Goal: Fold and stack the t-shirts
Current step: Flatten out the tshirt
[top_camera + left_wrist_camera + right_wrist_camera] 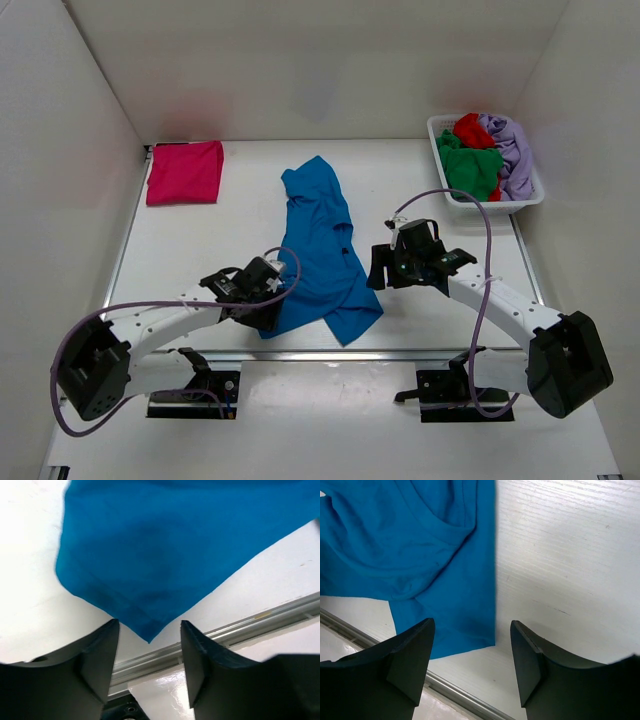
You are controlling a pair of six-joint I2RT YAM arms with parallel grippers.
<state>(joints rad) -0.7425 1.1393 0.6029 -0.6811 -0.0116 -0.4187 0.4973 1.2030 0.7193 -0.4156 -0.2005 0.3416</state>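
Plain bright blue t-shirt on white desk. White lattice basket holds green t-shirt, red t-shirt, lavender t-shirt. Magenta t-shirt far left of basket.

A bright blue fabric t-shirt sprawls rumpled mid-table, a magenta-pink t-shirt lies folded far left, and a green shirt, red shirt and lavender shirt are heaped far right.

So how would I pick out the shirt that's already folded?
Start at the white table and go to its far left corner, opposite the white basket of bundled shirts. The magenta-pink t-shirt lies there alone. It is the only one folded into a flat, neat rectangle; the blue t-shirt in the middle lies rumpled.
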